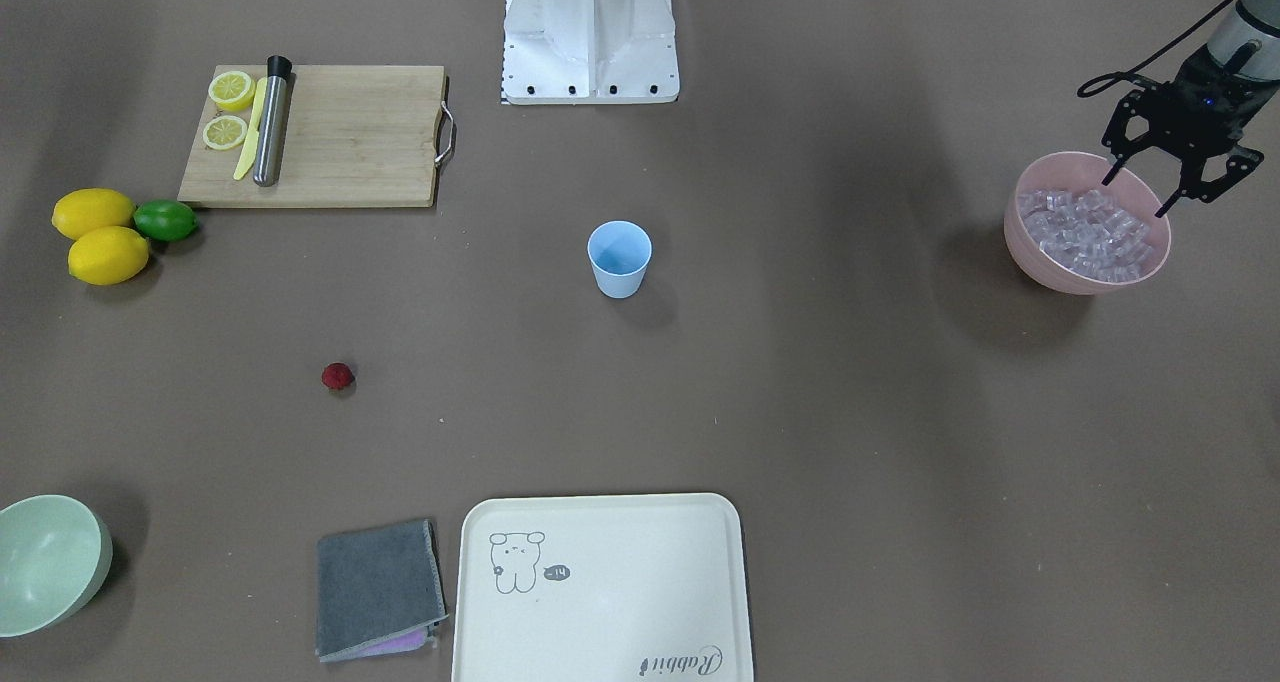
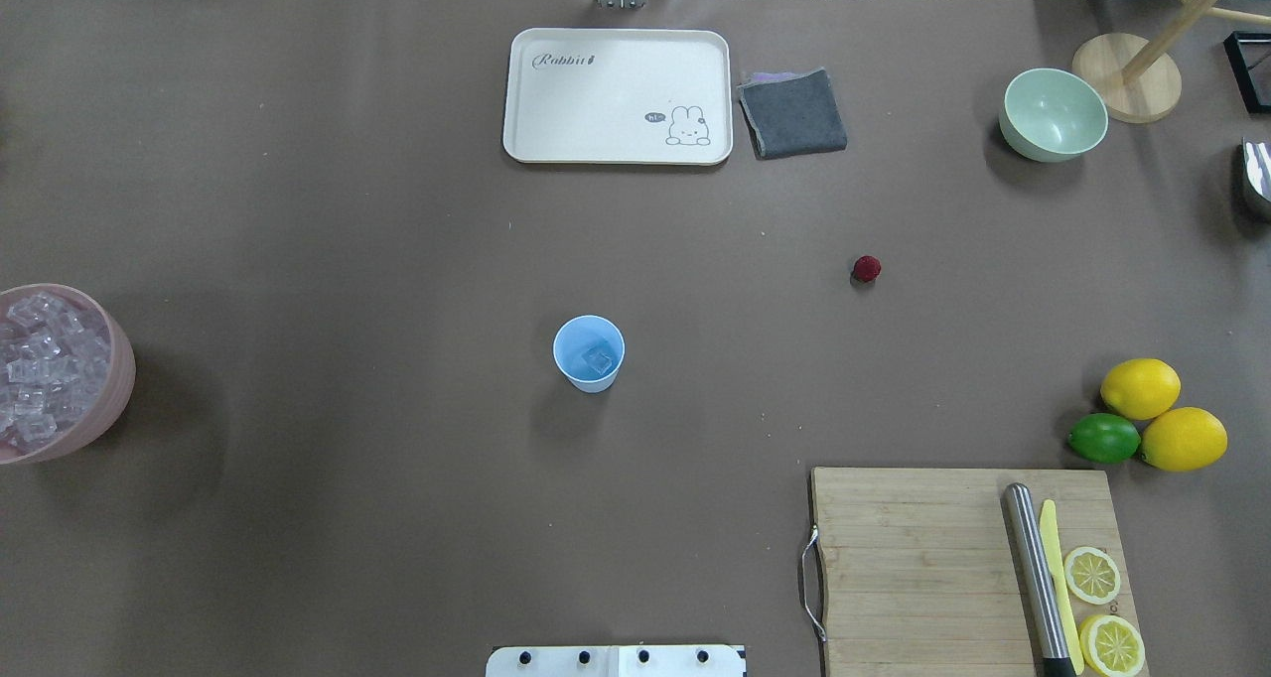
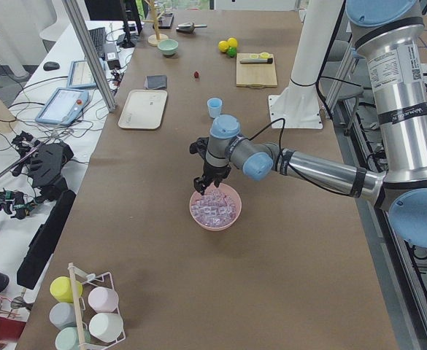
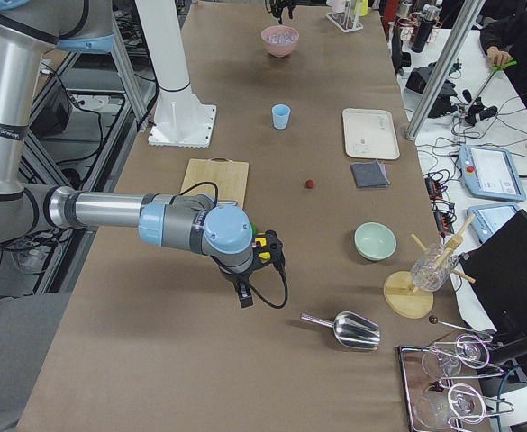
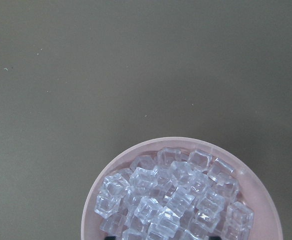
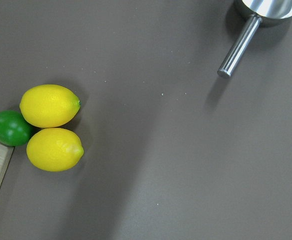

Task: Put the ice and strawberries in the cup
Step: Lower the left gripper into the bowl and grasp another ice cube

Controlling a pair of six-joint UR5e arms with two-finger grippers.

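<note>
Left end effector (image 1: 1136, 196): released, fingers partly open, gripping nothing. Hangs just above the ice (image 1: 1090, 234), a heap of clear cubes filling the pink bowl (image 1: 1035, 262) at the worktop's far left end.

Right end effector (image 4: 243, 295): shows only in the side camera, pointing down near the lemons (image 6: 50, 105) and the lime (image 6: 8, 128). Released, wide open.

Cup (image 1: 619, 259): light blue, upright, in the middle of the worktop (image 1: 800, 412), well apart from both end effectors. Holds one clear cube (image 2: 597, 359) at its bottom.

Strawberry (image 1: 338, 376): dark red, alone on bare surface, between the cup and the lemons, well apart from either arm.

Worktop: plain brown covering, with the white robot base (image 1: 592, 32) at its edge. Side benches beyond it with tablets and cables; a rack of pastel cups (image 3: 85, 313) on the worktop itself.

Other containers and things:
- Pale-green bowl (image 1: 50, 562), at a corner on the operators' side.
- Cream tray (image 1: 600, 587) with a rabbit drawing, beside a folded grey cloth (image 1: 380, 587).
- Wooden cutting board (image 1: 340, 137) carrying two lemon halves (image 1: 230, 90), a yellow knife and a steel rod.
- Steel scoop (image 4: 349, 330) near the right arm.
</note>
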